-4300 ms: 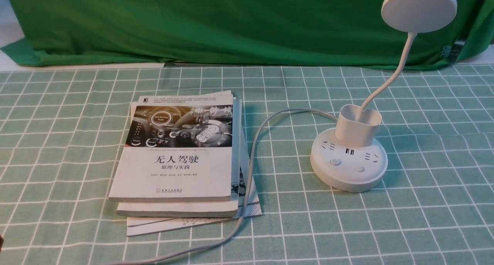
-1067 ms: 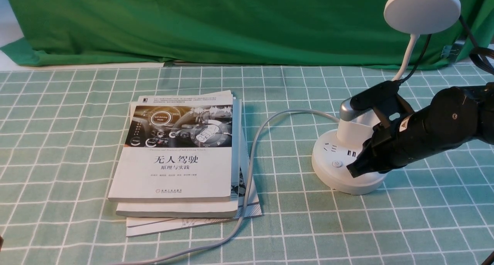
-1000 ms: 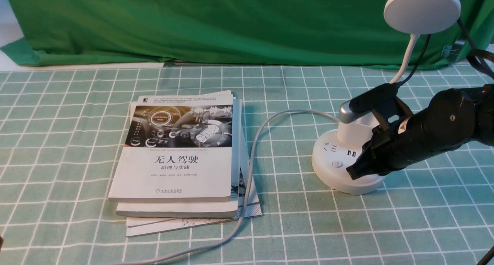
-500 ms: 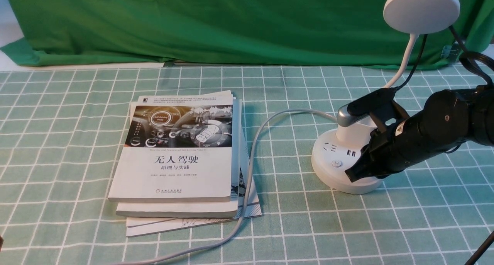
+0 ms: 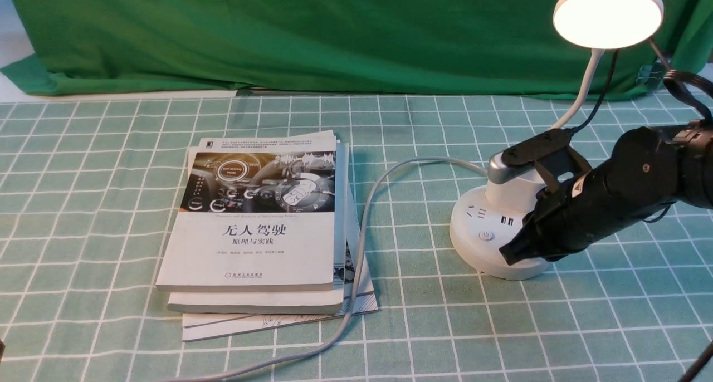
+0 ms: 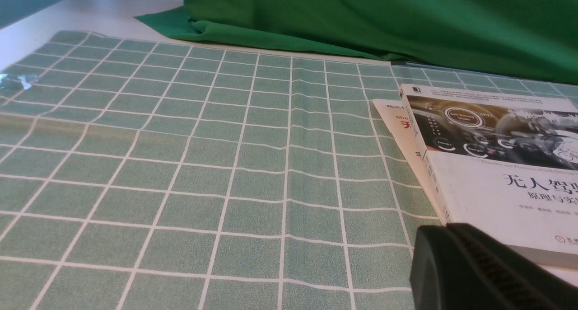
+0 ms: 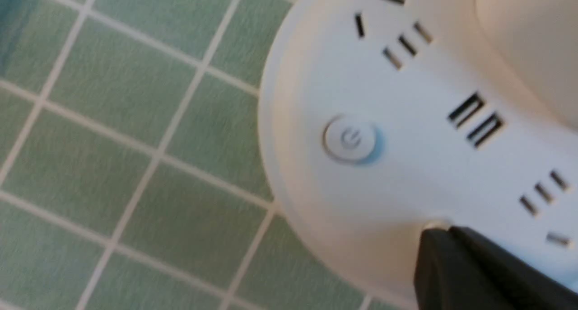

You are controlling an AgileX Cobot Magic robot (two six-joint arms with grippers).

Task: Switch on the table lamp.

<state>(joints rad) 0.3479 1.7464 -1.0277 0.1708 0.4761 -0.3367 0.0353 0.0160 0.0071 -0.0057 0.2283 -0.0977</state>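
The white table lamp (image 5: pixel 490 226) stands at the right of the checked cloth; its round disc head (image 5: pixel 607 14) glows, lit. My right gripper (image 5: pixel 508 254) is shut, its tip resting on the front of the round base and covering the second button. In the right wrist view the shut fingertips (image 7: pixel 440 240) press on the base (image 7: pixel 406 165) beside the power-symbol button (image 7: pixel 350 139), with sockets around. The cup holder (image 5: pixel 509 192) is partly hidden by the arm. My left gripper (image 6: pixel 445 237) is shut, low near the books, and is out of the front view.
A stack of books (image 5: pixel 262 226) lies in the middle of the green checked tablecloth. The lamp's grey cord (image 5: pixel 362 243) runs from the base past the books to the near edge. A green cloth backdrop (image 5: pixel 334 31) closes the far side.
The lamp head has gone from dark to lit. The right arm came in from the right to the base and its shut tip settled on the front button.
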